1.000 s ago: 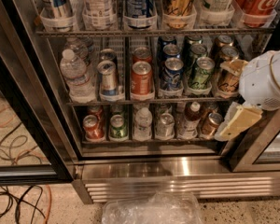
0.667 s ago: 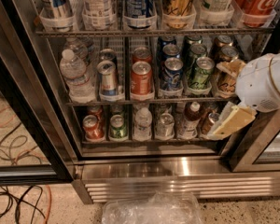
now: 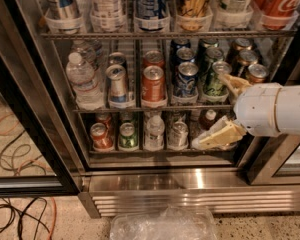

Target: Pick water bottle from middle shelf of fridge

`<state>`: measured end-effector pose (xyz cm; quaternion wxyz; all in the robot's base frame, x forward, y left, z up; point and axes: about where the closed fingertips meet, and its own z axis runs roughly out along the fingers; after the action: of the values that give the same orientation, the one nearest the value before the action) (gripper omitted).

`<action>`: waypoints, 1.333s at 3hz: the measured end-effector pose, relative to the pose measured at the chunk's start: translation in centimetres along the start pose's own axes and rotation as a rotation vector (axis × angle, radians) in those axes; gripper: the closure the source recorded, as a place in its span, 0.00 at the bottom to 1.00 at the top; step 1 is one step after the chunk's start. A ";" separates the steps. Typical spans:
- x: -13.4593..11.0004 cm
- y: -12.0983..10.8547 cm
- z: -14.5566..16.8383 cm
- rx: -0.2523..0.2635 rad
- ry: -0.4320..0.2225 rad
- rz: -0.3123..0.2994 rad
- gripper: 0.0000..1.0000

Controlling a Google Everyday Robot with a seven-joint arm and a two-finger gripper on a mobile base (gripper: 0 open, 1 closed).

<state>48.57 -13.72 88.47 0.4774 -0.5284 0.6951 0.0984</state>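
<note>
The gripper [image 3: 209, 110] is in front of the right end of the middle shelf [image 3: 97, 110] of the fridge [image 3: 190, 181], its two tan fingers [image 3: 217, 137] spread wide apart and holding nothing. The water bottle [image 3: 83, 81] stands upright well to the left of the gripper, at the left end of this shelf, and a silver can [image 3: 117, 84] is just beside it, on the gripper's side

white arm [image 3: 282, 109] at right, gripper [image 3: 211, 111] fingers spread apart.

Speckled beige floor [image 3: 270, 226]; tangled black cables [image 3: 12, 219], orange cable [image 3: 0, 129] lower left; crumpled clear plastic tub [image 3: 162, 225] bottom centre. Right of centre, cream-fingered gripper [image 3: 224, 109], fingers spread.
</note>
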 end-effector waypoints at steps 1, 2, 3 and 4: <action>-3.0 1.1 2.8 0.054 -0.153 0.112 0.00; -6.0 2.1 6.1 0.073 -0.247 0.141 0.00; -6.0 2.1 6.1 0.073 -0.247 0.141 0.00; -5.7 2.0 6.8 0.096 -0.269 0.163 0.00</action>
<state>50.64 -4.87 88.55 0.5812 -0.4287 0.6696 0.1732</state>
